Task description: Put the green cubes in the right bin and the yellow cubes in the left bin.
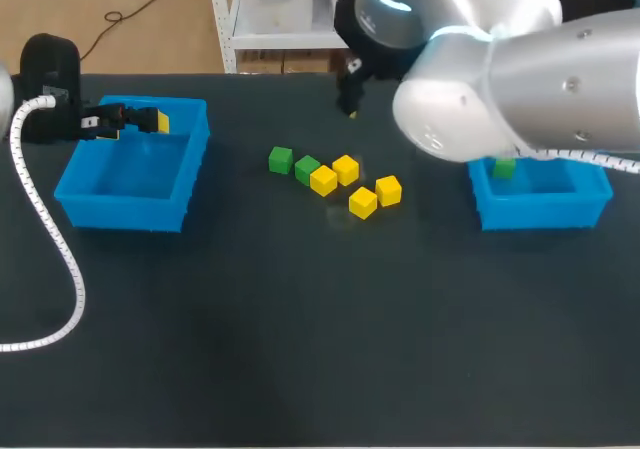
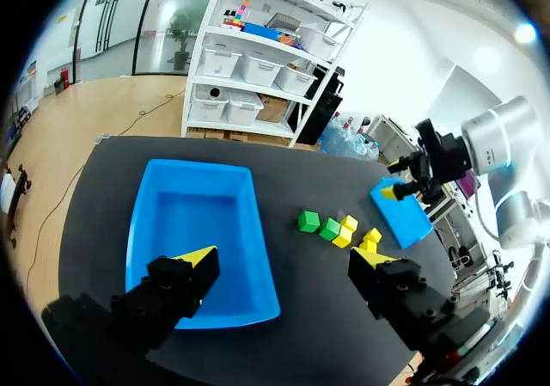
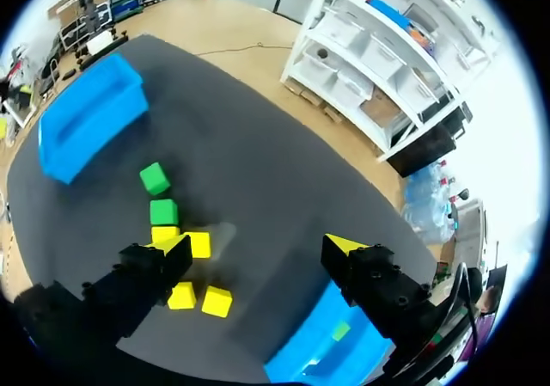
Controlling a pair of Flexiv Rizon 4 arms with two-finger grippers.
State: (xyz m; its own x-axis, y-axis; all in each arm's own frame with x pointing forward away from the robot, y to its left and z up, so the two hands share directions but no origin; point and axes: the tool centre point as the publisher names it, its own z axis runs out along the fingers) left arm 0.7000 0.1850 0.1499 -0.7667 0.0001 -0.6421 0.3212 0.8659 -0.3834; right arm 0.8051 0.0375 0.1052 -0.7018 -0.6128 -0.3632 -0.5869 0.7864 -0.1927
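Head view shows green cubes (image 1: 281,160) and yellow cubes (image 1: 345,169) clustered mid-frame between the left bin (image 1: 195,164) at left and the right bin (image 1: 540,214) at right. Also shows one green cube (image 1: 503,169) inside the latter at the edge of the right arm (image 1: 540,79), the left gripper (image 1: 150,121) over the left bin's far rim, and the right gripper (image 1: 350,97) at upper middle. Left wrist view adds the left gripper (image 2: 284,261) released, fingers wide apart above the left bin; right wrist view adds the right gripper (image 3: 258,248) equally spread, yellow cubes beside one finger.
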